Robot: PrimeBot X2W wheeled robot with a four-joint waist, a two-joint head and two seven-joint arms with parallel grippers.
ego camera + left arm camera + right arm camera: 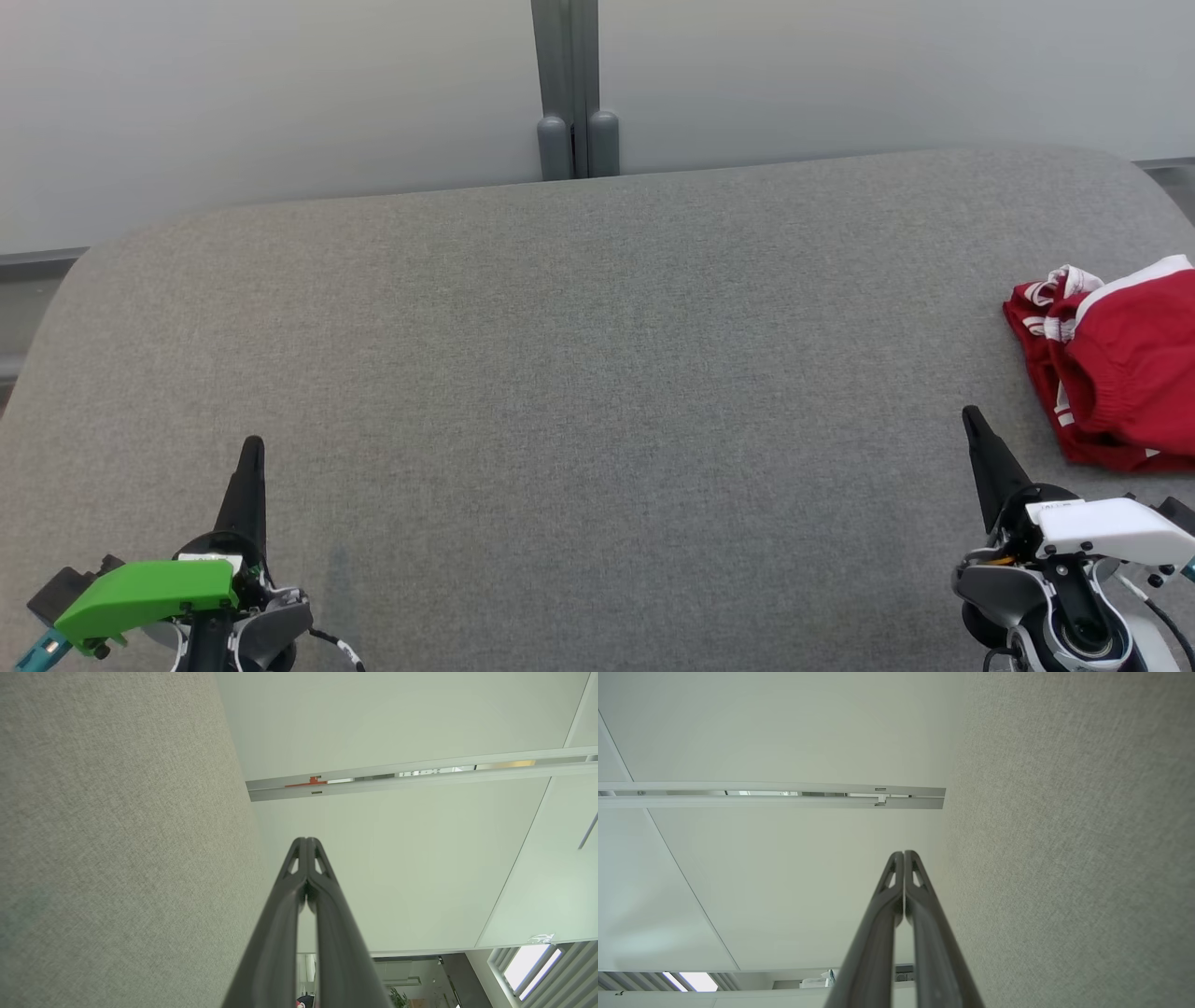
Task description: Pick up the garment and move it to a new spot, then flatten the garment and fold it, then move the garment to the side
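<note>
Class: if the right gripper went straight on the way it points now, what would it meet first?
Nothing near. The right gripper, jaws shut, points along over the table, with the garment off to its right. The wall beyond looks first, though depth is unclear.

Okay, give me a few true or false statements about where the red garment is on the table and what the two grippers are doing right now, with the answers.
1. The red garment lies bunched up near the right edge of the gray table. True.
2. The left gripper is gripping the garment. False: it is shut on nothing at the lower left, far from it.
3. The right gripper has its fingers closed together. True.
4. The garment is folded flat at the table's centre. False: it is unfolded, off to the right.
</note>
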